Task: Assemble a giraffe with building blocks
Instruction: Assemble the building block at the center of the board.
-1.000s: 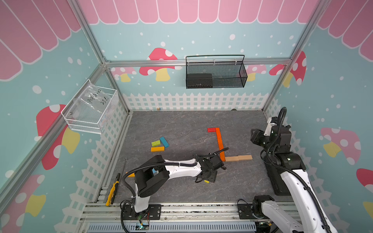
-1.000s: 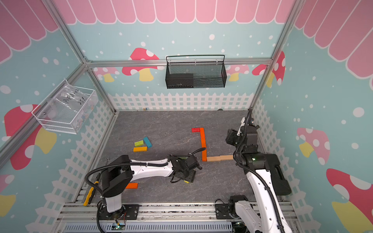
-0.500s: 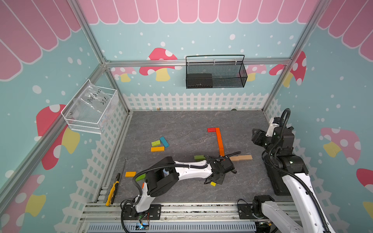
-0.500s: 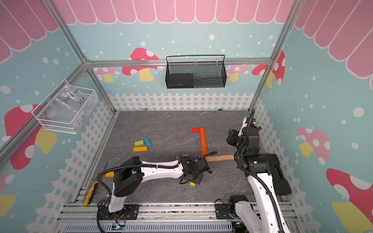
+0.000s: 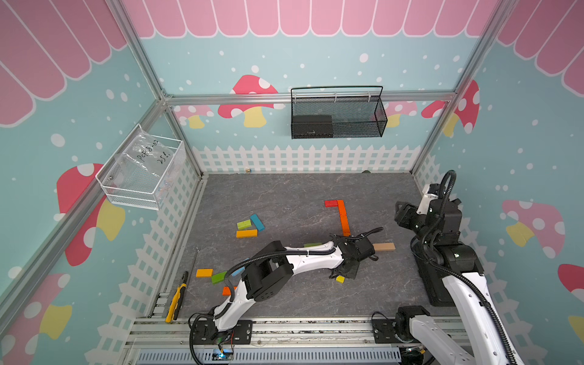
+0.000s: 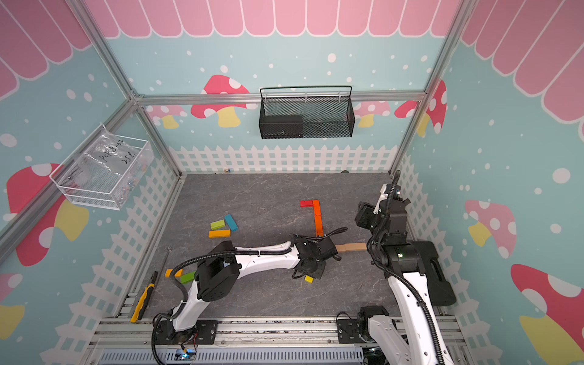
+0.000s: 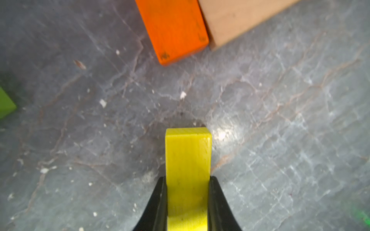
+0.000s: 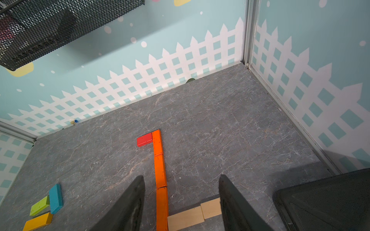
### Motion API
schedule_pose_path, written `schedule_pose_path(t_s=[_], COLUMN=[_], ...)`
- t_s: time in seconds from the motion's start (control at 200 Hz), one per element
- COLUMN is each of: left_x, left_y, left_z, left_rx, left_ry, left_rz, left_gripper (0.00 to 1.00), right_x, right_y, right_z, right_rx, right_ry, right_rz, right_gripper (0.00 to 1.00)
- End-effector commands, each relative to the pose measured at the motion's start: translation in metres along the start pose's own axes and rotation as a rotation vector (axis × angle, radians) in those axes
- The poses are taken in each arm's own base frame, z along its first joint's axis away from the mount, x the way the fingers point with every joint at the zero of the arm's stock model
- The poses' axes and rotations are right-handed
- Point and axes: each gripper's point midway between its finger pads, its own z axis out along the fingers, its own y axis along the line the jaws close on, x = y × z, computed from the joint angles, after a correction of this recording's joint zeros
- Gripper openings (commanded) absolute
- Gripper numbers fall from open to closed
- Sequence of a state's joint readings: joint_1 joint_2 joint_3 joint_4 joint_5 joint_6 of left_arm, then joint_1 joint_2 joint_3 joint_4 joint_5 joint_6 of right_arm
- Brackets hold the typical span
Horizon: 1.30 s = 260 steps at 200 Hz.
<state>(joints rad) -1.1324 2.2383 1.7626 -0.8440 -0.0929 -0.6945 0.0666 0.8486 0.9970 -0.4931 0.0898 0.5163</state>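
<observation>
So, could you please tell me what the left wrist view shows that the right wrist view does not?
Only the left wrist view shows the left gripper shut on the yellow block, plus a corner of a green block. Only the right wrist view shows the right gripper open and empty, the red block beside the orange column at its far end, the blue block and the black mesh basket. Both show the end orange block touching the tan block on the grey tabletop.

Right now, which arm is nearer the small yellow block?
Left. Its jaws are shut on the yellow block, just short of the orange block. The right arm hangs off to the side, jaws open, clear of it.
</observation>
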Motion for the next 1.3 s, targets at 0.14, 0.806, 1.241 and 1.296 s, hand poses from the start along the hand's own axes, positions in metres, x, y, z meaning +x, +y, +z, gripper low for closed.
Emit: schedule_pose_path(t_s=[0.14,0.806,1.241,1.296], left_x=[-0.007,-0.022,-0.025,-0.027], left_y=[-0.006,0.004,0.002,0.002], left_z=[0.007,0.019,0.021,0.020], left_rx=[0.006,-0.026,-0.021,-0.020], left_ry=[0.024,0.029,0.031,0.027], left_rz=[0.012,-0.024,-0.033,-0.035], left_gripper=[0.06,0.08,0.10,0.10], right_x=[-0.010,-0.008,-0.008,-0.008], right_y=[0.000,-0.001,-0.002,-0.002], right_z=[-0.003,-0.002,-0.002,-0.001], right_rx=[0.006,0.008,0.015,0.016], right_ry=[-0.032,-0.031,-0.031,-0.031], right_rz=[-0.016,-0.023,-0.025,-0.026], right_gripper=[0.61,0.61,0.62,0.62])
